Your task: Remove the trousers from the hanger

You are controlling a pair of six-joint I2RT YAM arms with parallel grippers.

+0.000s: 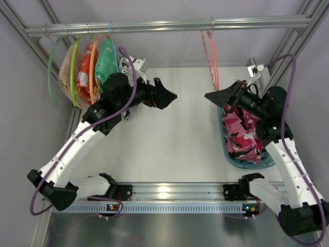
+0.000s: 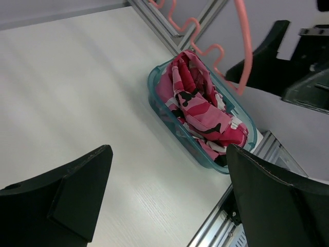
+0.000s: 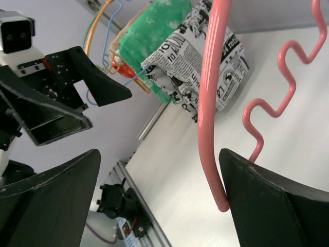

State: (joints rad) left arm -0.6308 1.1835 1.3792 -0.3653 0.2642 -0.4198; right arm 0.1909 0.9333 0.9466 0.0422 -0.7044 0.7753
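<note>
- Top external view: the hanger [image 1: 211, 56] hangs bare from the rail [image 1: 169, 24], with no cloth on it.
- The trousers [image 1: 240, 135] lie crumpled in a teal basket [image 1: 226, 152] on the worktop [image 1: 169, 149], on the near side of the hanger and slightly to its right, clear of it.
- The main job looks done, since the trousers are off the hanger. What seems left is for the arms to draw away.
- The right tool [image 1: 213, 96] sits beside the lower part of the hanger with its fingers spread wide.
- In the right wrist view the hanger's curved arm runs between those fingers, close against one of them, and nothing is clamped.
- The right arm rises from its base, bends over the basket and points left toward the hanger.
- The left tool [image 1: 167, 94] hangs well to the left of the hanger, fingers wide apart and empty, pointing toward it. Its arm stretches diagonally up from its base.
</note>
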